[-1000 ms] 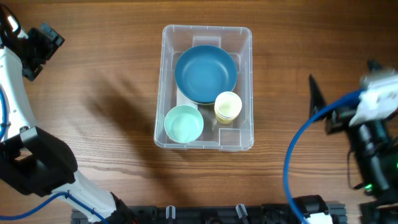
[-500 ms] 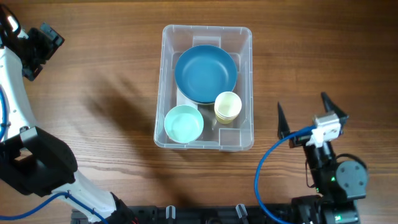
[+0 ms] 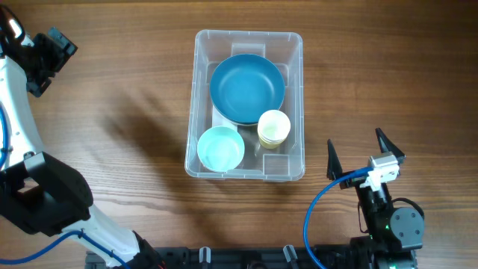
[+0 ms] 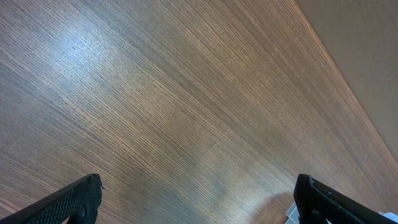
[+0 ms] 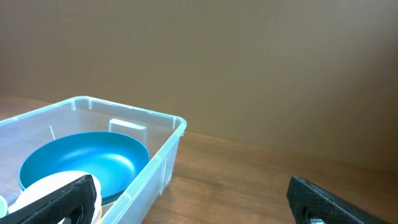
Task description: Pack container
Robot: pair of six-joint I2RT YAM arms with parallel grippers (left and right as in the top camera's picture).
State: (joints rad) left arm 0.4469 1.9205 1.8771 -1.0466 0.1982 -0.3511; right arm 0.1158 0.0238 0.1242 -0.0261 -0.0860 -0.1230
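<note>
The container (image 3: pixel 249 33) sits on the wooden tabletop (image 3: pixel 134 97), slightly toward the far side of centre, its long axis running away from the robot. Three things lie inside it: a blue bowl (image 3: pixel 246 88) fills the far half, a pale mint bowl (image 3: pixel 221 149) sits in the near left corner, and a cream-yellow cup (image 3: pixel 274 128) stands just beside it on the right, overlapping the blue bowl's near rim when seen from above. The right hand (image 3: pixel 353 137) hangs near the container's near right corner, apart from it, with a blue cable looping down behind. Its two dark fingers are spread wide with nothing between them. The right wrist view shows each finger at a bottom corner, and the container's clear wall and the blue bowl sit to the left of the gap. The left hand (image 3: pixel 48 63) is well apart from the container, up at the far left edge of the tabletop. Its wrist view shows wood grain, the tabletop's edge and a corner of the container at the lower right, with its fingers parted wide at the lower corners — empty as well. Neither hand touches the container or anything in it.
</note>
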